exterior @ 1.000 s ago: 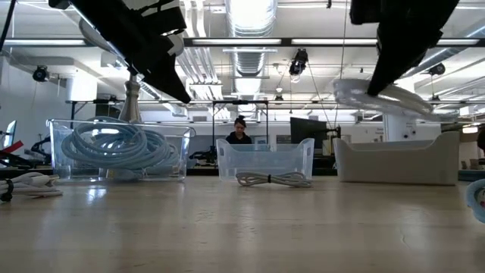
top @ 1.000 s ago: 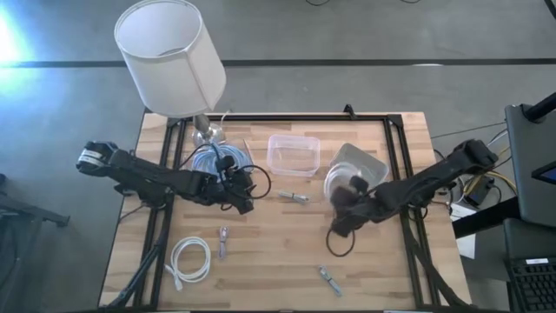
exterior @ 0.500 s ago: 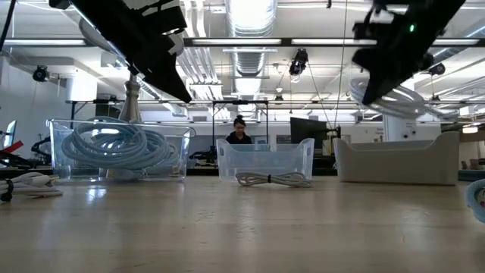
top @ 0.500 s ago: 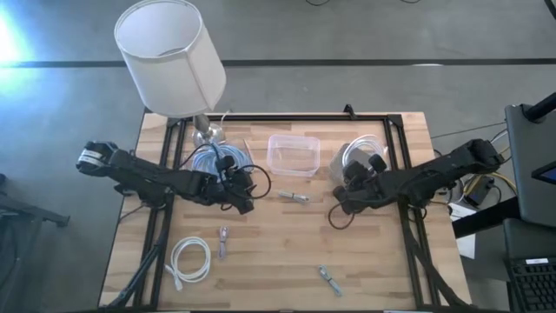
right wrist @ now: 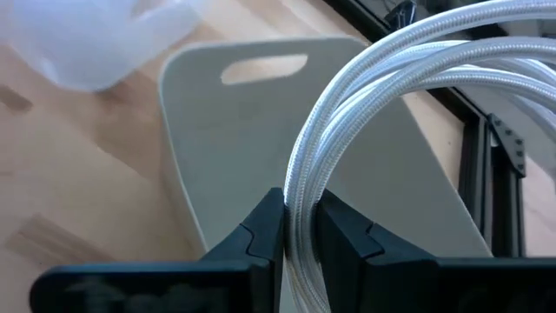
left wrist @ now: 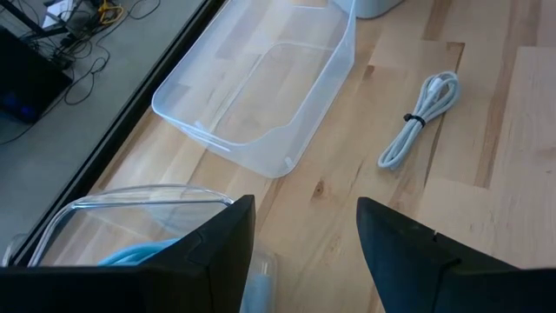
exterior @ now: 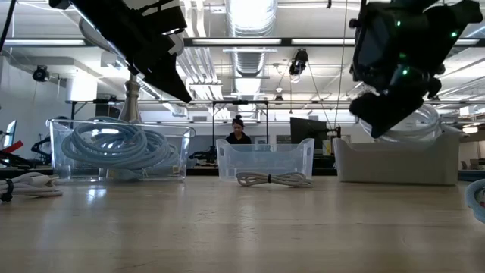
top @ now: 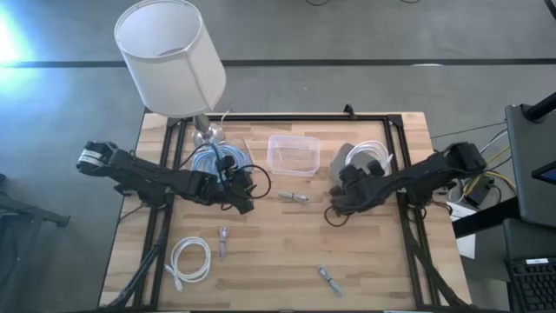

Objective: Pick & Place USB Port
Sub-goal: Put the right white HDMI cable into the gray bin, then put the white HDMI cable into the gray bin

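Currently white coiled cable (right wrist: 365, 113) is pinched between the right gripper (right wrist: 300, 230) fingers, held up over the grey bin (right wrist: 261, 148) at the table's right side. Clear empty tub (top: 293, 155) sits mid-table, just left of that bin. Left gripper (left wrist: 304, 239) hangs open beside the container of blue cable (exterior: 114, 148), with a small bundled cable (left wrist: 419, 117) lying on wood ahead.

so the right gripper (top: 347, 187) is now up over the grey bin (top: 346, 156) instead of out over the open table, and the white cable coil (top: 372, 155) pinched in it hangs right above that bin. left arm looks the same.
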### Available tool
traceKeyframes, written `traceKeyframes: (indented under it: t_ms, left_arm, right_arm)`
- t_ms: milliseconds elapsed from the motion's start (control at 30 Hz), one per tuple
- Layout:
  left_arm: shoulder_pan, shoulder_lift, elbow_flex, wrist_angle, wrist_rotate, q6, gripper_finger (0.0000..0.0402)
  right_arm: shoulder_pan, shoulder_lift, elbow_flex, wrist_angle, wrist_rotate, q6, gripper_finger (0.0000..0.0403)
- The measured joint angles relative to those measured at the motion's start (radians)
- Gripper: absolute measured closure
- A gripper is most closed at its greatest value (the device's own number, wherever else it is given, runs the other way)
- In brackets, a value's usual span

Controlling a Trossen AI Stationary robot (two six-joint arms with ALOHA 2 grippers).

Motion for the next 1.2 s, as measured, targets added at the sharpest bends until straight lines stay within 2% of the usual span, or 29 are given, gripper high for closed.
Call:
traceKeyframes:
  t_ms: [233,467,767,1033,1200]
  left_arm:
    - [0.0,0.0,0.0,0.0,0.0,0.0,0.0195]
    - [0.0,0.0,0.0,0.0,0.0,0.0,0.0195]
    - [0.0,0.0,0.0,0.0,0.0,0.0,0.0195]
    - [0.0,0.0,0.0,0.001,0.001,0.002,0.0195]
    - [-0.003,0.0,0.017,0.003,0.081,0.05,0.0197]
  right_arm:
    - [-0.001,0.092,0.002,0.008,-0.041,-0.022,0.0326]
    - [-0.003,0.104,0.017,0.01,-0.06,-0.056,0.0278]
    - [-0.002,0.028,0.025,0.011,-0.087,-0.134,0.0233]
    - [-0.001,-0.07,0.09,0.016,-0.106,-0.253,0.0216]
    - [-0.001,-0.105,0.143,0.021,-0.106,-0.272,0.0219]
